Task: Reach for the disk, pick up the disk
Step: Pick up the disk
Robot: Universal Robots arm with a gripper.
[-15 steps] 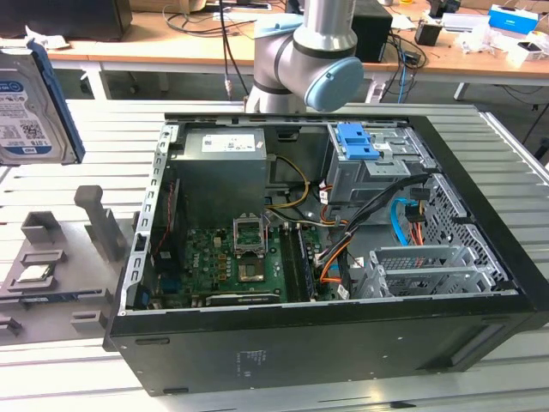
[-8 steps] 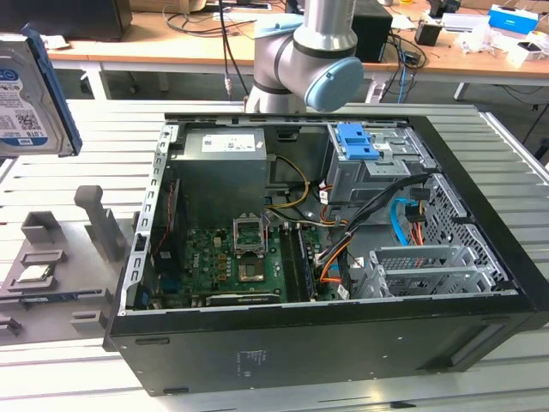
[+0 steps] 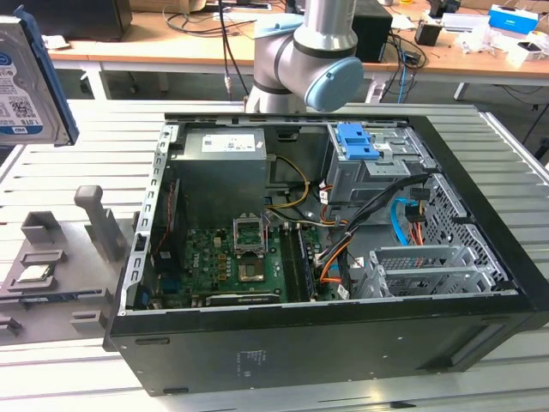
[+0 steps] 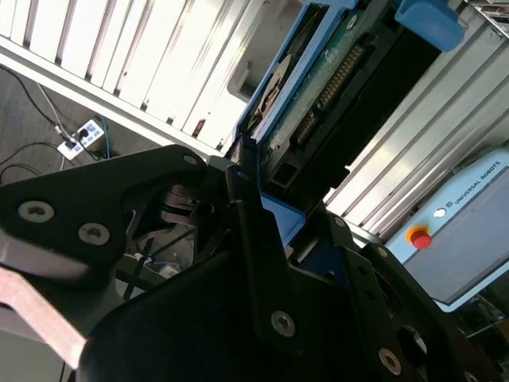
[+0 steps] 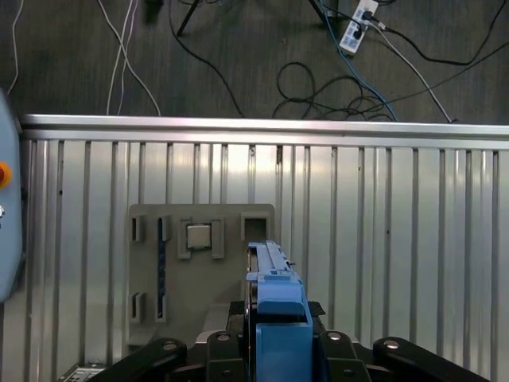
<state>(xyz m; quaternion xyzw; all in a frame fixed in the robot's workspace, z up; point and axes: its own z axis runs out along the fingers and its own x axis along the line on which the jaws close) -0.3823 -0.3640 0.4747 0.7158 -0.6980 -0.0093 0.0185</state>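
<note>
The room is a workshop. Wooden desks [image 3: 171, 47] with many cables stand at the far side, and on the dark floor [image 5: 238, 56] a white power strip [image 5: 354, 28] lies among loose wires. The tabletop [image 3: 51, 180] is made of ribbed silver metal profiles. On it an open black computer case [image 3: 326, 352] lies on its side, with a green mainboard [image 3: 214, 257] inside and a blue plastic latch [image 3: 356, 142] on the drive cage. At the exterior view's left of the case sits a grey fixture plate [image 3: 51, 300], which carries a small square silver chip [image 3: 33, 275].

The disk [image 3: 26, 81] is up in the air at the far left of the exterior view, above the tabletop and well apart from the case. It is a silver-grey metal rectangle with a blue plastic rail along its edge. It has a white and blue label with a printed code, but I cannot make out the text.

In the first wrist view I see the disk edge-on, with the fixture plate below it. The end effector [image 5: 277, 314] is closed on the disk, and its black fingers [image 4: 250, 231] press against the blue frame.
</note>
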